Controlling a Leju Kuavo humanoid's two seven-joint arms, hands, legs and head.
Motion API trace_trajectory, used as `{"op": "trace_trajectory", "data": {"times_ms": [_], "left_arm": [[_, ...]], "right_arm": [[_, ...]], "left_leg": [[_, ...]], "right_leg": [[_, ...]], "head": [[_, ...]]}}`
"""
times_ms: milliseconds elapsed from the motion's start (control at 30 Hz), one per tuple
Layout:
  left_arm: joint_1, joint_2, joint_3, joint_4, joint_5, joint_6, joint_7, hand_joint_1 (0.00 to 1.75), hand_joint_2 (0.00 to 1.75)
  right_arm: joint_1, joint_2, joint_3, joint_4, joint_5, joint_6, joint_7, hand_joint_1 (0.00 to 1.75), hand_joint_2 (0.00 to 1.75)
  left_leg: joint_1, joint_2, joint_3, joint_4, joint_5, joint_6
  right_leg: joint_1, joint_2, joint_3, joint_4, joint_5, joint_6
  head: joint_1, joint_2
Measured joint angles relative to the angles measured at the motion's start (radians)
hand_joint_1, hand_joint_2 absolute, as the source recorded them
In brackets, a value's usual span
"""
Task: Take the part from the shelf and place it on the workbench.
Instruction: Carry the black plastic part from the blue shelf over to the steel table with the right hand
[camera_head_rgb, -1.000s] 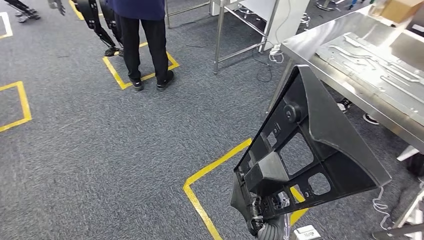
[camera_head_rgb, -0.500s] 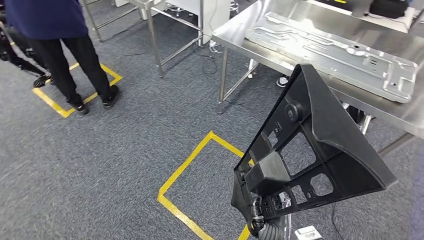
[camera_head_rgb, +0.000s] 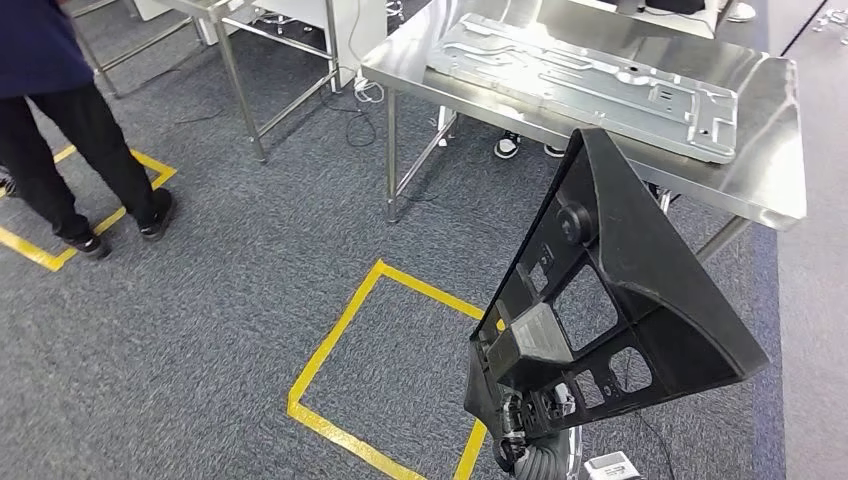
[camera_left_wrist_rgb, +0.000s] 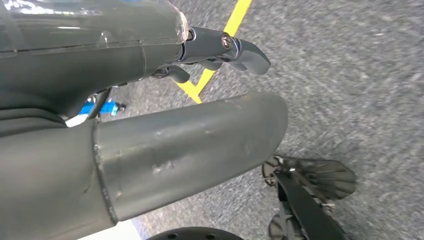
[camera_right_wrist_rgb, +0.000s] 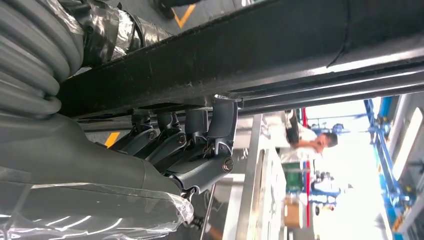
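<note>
Half-hidden right hand (camera_right_wrist_rgb: 185, 145) grasping black part (camera_head_rgb: 620, 300), left hand (camera_left_wrist_rgb: 210, 50) open, holding nothing, workbench (camera_head_rgb: 770, 180) cut off.

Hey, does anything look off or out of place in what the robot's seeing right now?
Nothing stands out. The right hand holds the black plastic part upright and intact, and a stamped metal panel lies flat on the steel workbench. A person stands by the floor markings.

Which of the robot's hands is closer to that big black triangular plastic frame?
Right. The right hand grips the black triangular plastic frame by its lower edge. The left hand hangs over the grey carpet, holding nothing.
</note>
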Motion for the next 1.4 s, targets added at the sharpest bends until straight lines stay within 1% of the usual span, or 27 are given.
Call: {"op": "trace_trajectory", "data": {"times_ms": [33,100,167,200,267,300,367,400,433,467,533,600,667,700,733,800,867,900,933,967,1033,1100,1200,1267,1333,1367,1400], "left_arm": [[0.0,0.0,0.0,0.0,0.0,0.0,0.0,0.0,0.0],[-0.002,-0.001,0.0,0.0,-0.002,0.0,0.0,0.0,0.0],[-0.005,-0.002,0.001,0.0,-0.003,0.0,-0.001,0.0,0.0],[-0.006,-0.002,0.001,0.0,-0.003,0.0,-0.001,0.0,0.0],[-0.006,-0.002,0.002,0.0,-0.003,0.0,-0.002,0.0,0.0],[-0.006,-0.001,0.002,0.0,-0.003,0.0,-0.002,0.0,0.0],[-0.003,-0.001,0.003,0.0,-0.003,0.0,-0.001,0.0,0.0],[-0.001,-0.001,0.003,0.0,-0.003,0.0,-0.001,0.0,0.0],[0.001,-0.001,0.003,0.0,-0.003,0.0,-0.001,0.0,0.0],[0.001,0.0,0.004,0.0,-0.003,0.0,-0.001,0.0,0.0],[0.002,0.001,0.005,0.0,-0.003,0.0,0.0,0.0,0.0],[0.0,0.001,0.006,0.0,-0.004,0.0,-0.001,0.0,0.0],[-0.003,0.0,0.006,0.0,-0.004,0.0,-0.001,0.0,0.0],[-0.004,0.0,0.006,0.0,-0.004,0.0,-0.001,0.0,0.0],[-0.003,0.0,0.007,0.0,-0.004,0.0,-0.001,0.0,0.0],[0.0,0.0,0.007,0.0,-0.004,0.0,-0.001,0.0,0.0],[0.002,0.0,0.008,0.0,-0.004,0.0,-0.001,0.0,0.0],[0.002,0.0,0.009,0.0,-0.004,0.0,-0.001,0.0,0.0],[0.002,0.0,0.009,0.0,-0.004,0.0,-0.001,0.0,0.0],[0.001,0.0,0.01,0.0,-0.004,0.0,-0.001,0.0,0.0],[0.001,-0.001,0.011,0.0,-0.004,0.0,-0.001,0.0,0.0],[-0.001,-0.002,0.011,0.0,-0.005,0.0,-0.001,0.0,0.0],[-0.005,-0.002,0.012,0.0,-0.01,0.0,-0.001,0.0,0.0],[-0.007,-0.001,0.013,0.0,-0.012,0.001,0.0,0.0,0.0],[-0.006,-0.001,0.014,0.0,-0.013,0.001,0.0,0.0,0.0],[-0.005,-0.001,0.015,0.0,-0.014,0.001,0.001,0.0,0.0],[-0.003,-0.001,0.015,0.0,-0.015,0.001,0.002,0.0,0.0]], "right_arm": [[0.0,0.0,0.0,0.0,0.0,0.0,0.002,1.75,1.75],[-0.001,0.0,0.001,0.0,0.001,-0.001,0.005,1.75,1.75],[-0.001,0.0,0.001,0.0,0.001,-0.002,0.007,1.75,1.75],[0.0,0.0,0.002,-0.001,0.001,-0.003,0.007,1.75,1.75],[-0.001,0.0,0.003,-0.001,0.001,-0.003,0.007,1.75,1.75],[-0.002,0.0,0.004,-0.001,0.001,-0.003,0.007,1.75,1.75],[-0.003,0.0,0.005,0.0,0.002,-0.003,0.008,1.75,1.75],[-0.003,0.0,0.005,0.0,0.002,-0.003,0.008,1.75,1.75],[-0.003,0.0,0.005,0.0,0.002,-0.003,0.008,1.75,1.75],[-0.003,0.0,0.005,0.0,0.001,-0.003,0.008,1.75,1.75],[-0.003,0.0,0.005,0.001,0.001,-0.002,0.008,1.75,1.75],[-0.004,0.0,0.004,0.001,0.001,-0.002,0.008,1.75,1.75],[-0.004,0.0,0.004,0.0,0.002,-0.002,0.008,1.75,1.75],[-0.003,0.0,0.004,0.0,0.002,-0.003,0.008,1.75,1.75],[-0.004,0.0,0.004,0.0,0.002,-0.003,0.008,1.75,1.75],[-0.005,0.0,0.004,-0.001,0.002,-0.004,0.008,1.75,1.75],[-0.006,0.0,0.004,0.0,0.002,-0.004,0.008,1.75,1.75],[-0.005,0.0,0.004,0.0,0.002,-0.004,0.008,1.75,1.75],[-0.005,0.0,0.004,0.001,0.002,-0.004,0.008,1.75,1.75],[-0.005,0.0,0.004,0.001,0.002,-0.004,0.008,1.75,1.75],[-0.006,0.0,0.004,0.001,0.002,-0.004,0.008,1.75,1.75],[-0.006,0.0,0.005,0.002,0.002,-0.004,0.008,1.75,1.75],[-0.005,0.0,0.005,0.001,0.005,-0.008,0.01,1.75,1.75],[-0.005,0.0,0.006,0.001,0.008,-0.013,0.011,1.75,1.75],[-0.007,0.0,0.008,0.001,0.013,-0.017,0.014,1.75,1.75],[-0.007,0.0,0.009,0.001,0.015,-0.018,0.015,1.75,1.75],[-0.007,0.0,0.01,0.002,0.016,-0.019,0.016,1.75,1.75]], "left_leg": [[-0.001,0.009,0.005,-0.002,-0.004,-0.003],[-0.003,0.029,0.013,-0.007,-0.007,-0.012],[-0.004,0.049,0.025,-0.015,-0.011,-0.023],[-0.004,0.039,0.029,-0.011,-0.018,-0.028],[-0.003,-0.014,0.007,0.05,-0.059,-0.034],[-0.002,-0.045,-0.022,0.111,-0.088,-0.035],[-0.002,-0.067,-0.091,0.232,-0.13,-0.037],[-0.002,-0.069,-0.109,0.254,-0.123,-0.038],[-0.002,-0.071,-0.109,0.237,-0.095,-0.037],[-0.001,-0.077,-0.091,0.183,-0.052,-0.036],[0.0,-0.119,-0.044,0.059,0.009,-0.031],[-0.002,-0.149,-0.026,0.011,0.017,-0.022],[-0.004,-0.134,-0.023,0.005,0.019,-0.01],[-0.003,-0.122,-0.02,0.001,0.021,-0.004],[-0.001,-0.11,-0.017,-0.004,0.024,0.001],[0.001,-0.083,-0.014,-0.009,0.024,0.008],[0.0,-0.056,-0.012,-0.009,0.02,0.01],[0.0,-0.042,-0.01,-0.009,0.017,0.009],[0.0,-0.029,-0.006,-0.009,0.013,0.008],[0.0,-0.016,0.0,-0.009,0.008,0.006],[-0.001,0.006,0.014,-0.011,-0.001,0.001],[-0.003,0.025,0.024,-0.015,-0.01,-0.009],[-0.004,0.047,0.046,-0.027,-0.018,-0.028],[-0.003,0.009,0.039,0.011,-0.048,-0.036],[0.0,-0.047,-0.022,0.132,-0.106,-0.037],[0.0,-0.06,-0.061,0.2,-0.13,-0.038],[0.0,-0.065,-0.09,0.245,-0.135,-0.04]], "right_leg": [[0.007,-0.024,0.031,-0.06,0.019,-0.008],[0.02,-0.049,0.052,-0.107,0.022,-0.021],[0.017,-0.025,0.054,-0.118,0.027,-0.029],[0.013,-0.012,0.06,-0.129,0.031,-0.032],[0.002,0.014,0.075,-0.149,0.039,-0.04],[0.003,0.026,0.077,-0.152,0.039,-0.043],[0.004,0.056,0.077,-0.149,0.038,-0.046],[0.005,0.072,0.077,-0.147,0.036,-0.047],[0.006,0.089,0.078,-0.143,0.034,-0.045],[0.005,0.105,0.079,-0.137,0.031,-0.042],[0.004,0.13,0.074,-0.121,0.022,-0.034],[0.002,0.149,0.064,-0.109,0.016,-0.021],[0.0,0.166,0.058,-0.109,0.018,-0.009],[0.0,0.155,0.055,-0.105,0.016,-0.004],[0.001,0.131,0.047,-0.088,0.005,0.002],[0.001,0.067,0.001,0.006,-0.046,0.013],[-0.005,0.043,-0.066,0.13,-0.095,0.021],[-0.008,0.04,-0.085,0.159,-0.095,0.023],[-0.01,0.037,-0.083,0.149,-0.075,0.024],[-0.011,0.03,-0.06,0.101,-0.039,0.023],[-0.005,-0.007,0.008,-0.036,0.024,0.013],[0.006,-0.034,0.042,-0.106,0.039,0.0],[0.008,-0.006,0.05,-0.121,0.038,-0.018],[0.0,0.017,0.061,-0.137,0.043,-0.03],[-0.002,0.039,0.066,-0.143,0.044,-0.039],[-0.001,0.052,0.066,-0.142,0.043,-0.041],[0.0,0.067,0.068,-0.141,0.041,-0.043]], "head": [[0.0,0.0],[0.0,0.0],[0.0,0.0],[0.0,0.0],[-0.001,0.0],[-0.001,0.0],[-0.001,0.0],[-0.001,0.0],[-0.001,0.0],[-0.001,0.0],[-0.001,0.0],[-0.001,0.0],[-0.001,0.0],[-0.001,0.0],[-0.001,0.0],[0.0,0.0],[0.0,0.0],[0.0,0.0],[0.0,0.0],[0.0,0.0],[0.0,0.0],[0.0,0.0],[0.0,0.0],[-0.001,0.0],[-0.001,0.0],[-0.001,0.0],[-0.001,0.0]]}}
